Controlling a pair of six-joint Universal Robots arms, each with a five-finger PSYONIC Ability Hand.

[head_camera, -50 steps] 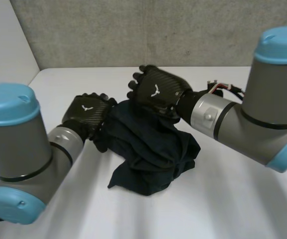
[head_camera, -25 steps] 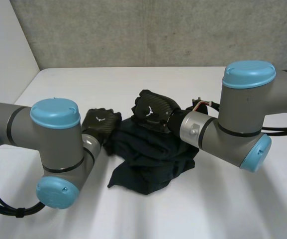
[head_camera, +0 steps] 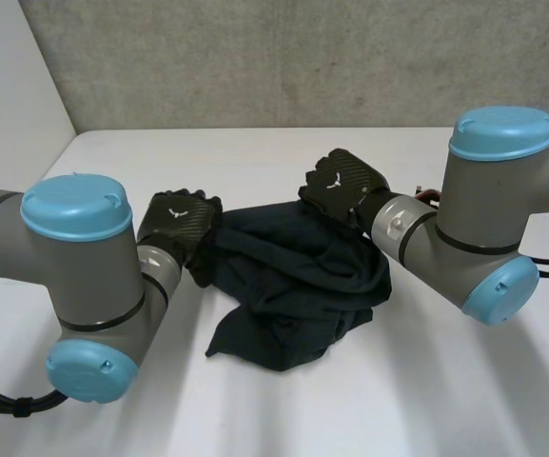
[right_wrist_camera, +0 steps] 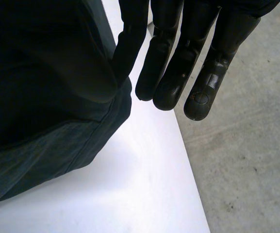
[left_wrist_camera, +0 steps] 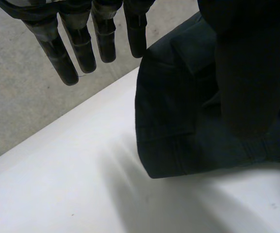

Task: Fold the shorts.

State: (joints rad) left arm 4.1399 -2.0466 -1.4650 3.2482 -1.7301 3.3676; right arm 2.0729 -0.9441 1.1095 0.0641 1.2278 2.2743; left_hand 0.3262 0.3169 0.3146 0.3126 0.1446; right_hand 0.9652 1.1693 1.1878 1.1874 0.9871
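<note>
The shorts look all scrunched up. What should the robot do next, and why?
Probably pinch the shorts at each side and pull them flat. They lie bunched on the table, while the left hand, its fingers straight, and the right hand sit beside them, holding nothing.

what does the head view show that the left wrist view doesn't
Head view: the left hand at the left edge of the shorts, the right hand at their far right edge, and the whole crumpled heap between them. Left wrist view: the left hand's fingers straight and apart from the cloth, plus a stitched hem up close. Both: the dark shorts lying on the white table.
</note>
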